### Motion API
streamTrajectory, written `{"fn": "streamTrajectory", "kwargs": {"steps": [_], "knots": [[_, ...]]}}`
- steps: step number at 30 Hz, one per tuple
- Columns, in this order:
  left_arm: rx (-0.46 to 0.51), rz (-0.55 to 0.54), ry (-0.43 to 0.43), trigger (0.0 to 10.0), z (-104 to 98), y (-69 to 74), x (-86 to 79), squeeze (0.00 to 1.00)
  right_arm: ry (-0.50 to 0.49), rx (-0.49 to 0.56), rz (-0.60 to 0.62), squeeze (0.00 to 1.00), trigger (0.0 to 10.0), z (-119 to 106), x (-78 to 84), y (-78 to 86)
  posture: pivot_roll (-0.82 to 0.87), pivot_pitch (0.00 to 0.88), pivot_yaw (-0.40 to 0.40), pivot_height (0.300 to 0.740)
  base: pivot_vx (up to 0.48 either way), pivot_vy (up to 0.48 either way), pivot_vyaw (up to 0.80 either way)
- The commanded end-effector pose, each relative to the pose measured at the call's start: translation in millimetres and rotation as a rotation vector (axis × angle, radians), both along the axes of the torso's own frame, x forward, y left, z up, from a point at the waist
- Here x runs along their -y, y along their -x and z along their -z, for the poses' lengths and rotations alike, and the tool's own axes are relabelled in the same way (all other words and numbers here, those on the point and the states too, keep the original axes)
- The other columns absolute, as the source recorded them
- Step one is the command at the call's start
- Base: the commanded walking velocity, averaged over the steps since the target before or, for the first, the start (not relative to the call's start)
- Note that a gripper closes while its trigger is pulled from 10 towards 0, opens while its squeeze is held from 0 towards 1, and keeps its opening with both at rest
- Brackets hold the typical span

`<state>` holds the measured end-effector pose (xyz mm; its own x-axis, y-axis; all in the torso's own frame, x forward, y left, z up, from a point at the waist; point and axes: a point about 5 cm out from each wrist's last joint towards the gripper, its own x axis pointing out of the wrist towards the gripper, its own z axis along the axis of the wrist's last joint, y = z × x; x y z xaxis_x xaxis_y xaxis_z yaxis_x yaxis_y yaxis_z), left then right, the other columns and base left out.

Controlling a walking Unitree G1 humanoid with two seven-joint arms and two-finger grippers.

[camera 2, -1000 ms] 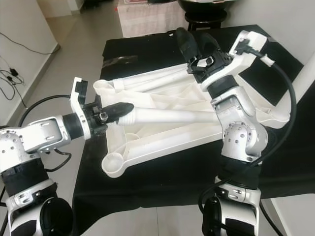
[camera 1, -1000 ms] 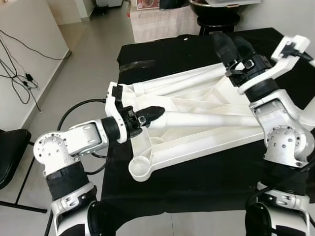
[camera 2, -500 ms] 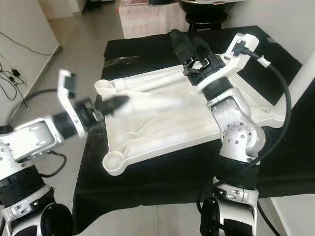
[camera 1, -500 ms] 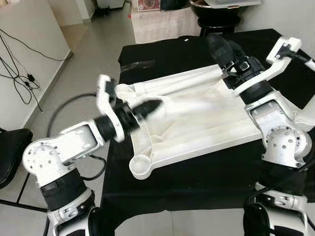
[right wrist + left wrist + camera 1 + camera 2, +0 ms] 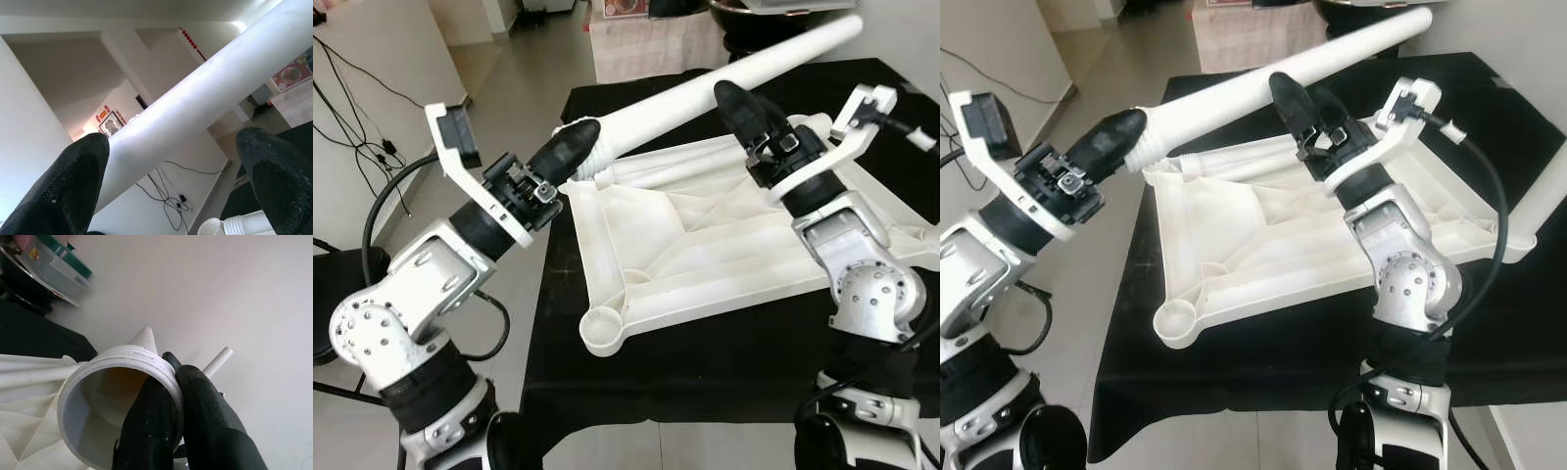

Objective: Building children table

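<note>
I'm at the leg-fitting step. My left hand (image 5: pixel 570 147) grips the threaded end of the white leg (image 5: pixel 705 78), one finger inside the tube, holding it raised aslant over the upturned tabletop (image 5: pixel 705 235) on the black-draped desk (image 5: pixel 724 362). My right hand (image 5: pixel 744 106) sits spread beneath the leg, seemingly not touching. Next, I should swing the threads toward the corner socket (image 5: pixel 605 334).

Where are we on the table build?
Done: white tabletop lies underside up on the black cloth. In hand: left gripper holds a white leg by its threaded end, raised; open right gripper sits under it. Left: no leg visibly mounted; corner socket empty.
</note>
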<state>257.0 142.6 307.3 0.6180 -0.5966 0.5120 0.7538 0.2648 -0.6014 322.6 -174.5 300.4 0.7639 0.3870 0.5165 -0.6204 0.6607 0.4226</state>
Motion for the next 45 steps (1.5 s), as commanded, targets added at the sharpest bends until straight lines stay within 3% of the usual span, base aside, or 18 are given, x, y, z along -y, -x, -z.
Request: {"fn": "streamTrajectory", "kwargs": {"steps": [1, 3, 4, 6, 9, 11, 15, 17, 20, 22, 25, 36, 45], "knots": [[0.041, -0.018, 0.041, 0.0, 3.2, 4.4, -6.8, 0.00, -0.100, -0.060, -0.021, 0.00, 10.0, 9.3, 6.9, -3.3, -0.08, 0.126, 0.066, 0.740, 0.000, 0.000, 0.00], [0.043, -0.005, 0.114, 0.0, 19.7, 8.8, -19.6, 0.00, -0.210, -0.094, -0.105, 0.00, 10.0, 18.5, 16.5, -1.3, -0.08, 0.134, 0.064, 0.740, 0.000, 0.000, 0.00], [0.043, -0.005, 0.114, 0.0, 19.7, 8.8, -19.6, 0.00, -0.210, -0.094, -0.105, 0.00, 10.0, 18.5, 16.5, -1.3, -0.08, 0.134, 0.064, 0.740, 0.000, 0.000, 0.00], [0.057, 0.044, 0.174, 0.0, 28.9, 15.4, -25.8, 0.00, -0.269, -0.018, -0.272, 0.00, 10.0, 11.3, 8.7, 13.4, -0.08, 0.138, 0.063, 0.740, 0.000, 0.000, 0.00], [0.063, 0.058, 0.187, 0.0, 30.5, 17.2, -26.7, 0.00, -0.282, 0.018, -0.333, 0.00, 10.0, 7.2, 4.5, 19.8, -0.08, 0.138, 0.063, 0.740, 0.000, 0.000, 0.00], [0.065, 0.086, 0.187, 0.0, 32.7, 19.5, -24.5, 0.00, -0.241, 0.107, -0.477, 0.00, 10.0, -0.7, -5.2, 33.8, -0.08, 0.140, 0.062, 0.740, 0.000, 0.000, 0.00], [0.072, 0.111, 0.193, 0.0, 33.1, 21.9, -22.2, 0.00, -0.192, 0.136, -0.546, 0.00, 10.0, -2.8, -13.2, 40.3, -0.08, 0.141, 0.062, 0.740, 0.000, 0.000, 0.00], [0.080, 0.132, 0.195, 0.0, 33.0, 24.1, -20.3, 0.00, -0.149, 0.141, -0.574, 0.00, 10.0, -4.0, -21.4, 42.4, -0.08, 0.141, 0.059, 0.740, 0.000, 0.000, 0.00], [0.080, 0.132, 0.195, 0.0, 33.0, 24.1, -20.3, 0.00, -0.149, 0.141, -0.574, 0.00, 10.0, -4.0, -21.4, 42.4, -0.08, 0.141, 0.059, 0.740, 0.000, 0.000, 0.00], [0.095, 0.159, 0.200, 0.0, 34.5, 27.7, -17.6, 0.00, -0.055, 0.141, -0.638, 0.00, 10.0, -5.5, -37.8, 46.4, -0.07, 0.140, 0.058, 0.740, 0.000, 0.000, 0.00], [0.115, 0.174, 0.200, 0.0, 35.2, 30.7, -16.5, 0.00, 0.010, 0.117, -0.669, 0.00, 10.0, -3.5, -47.2, 48.0, -0.07, 0.140, 0.053, 0.740, 0.000, 0.000, 0.00], [0.140, 0.226, 0.192, 0.0, 35.7, 36.2, -12.5, 0.00, 0.006, 0.062, -0.678, 0.00, 10.0, 0.3, -52.6, 47.1, -0.07, 0.138, 0.053, 0.740, 0.000, 0.000, 0.00], [0.082, 0.288, 0.128, 0.0, 49.8, 38.3, 6.9, 0.00, -0.034, 0.090, -0.712, 0.00, 10.0, -11.7, -68.3, 47.0, -0.08, 0.131, 0.053, 0.740, 0.000, 0.000, 0.00]]}}
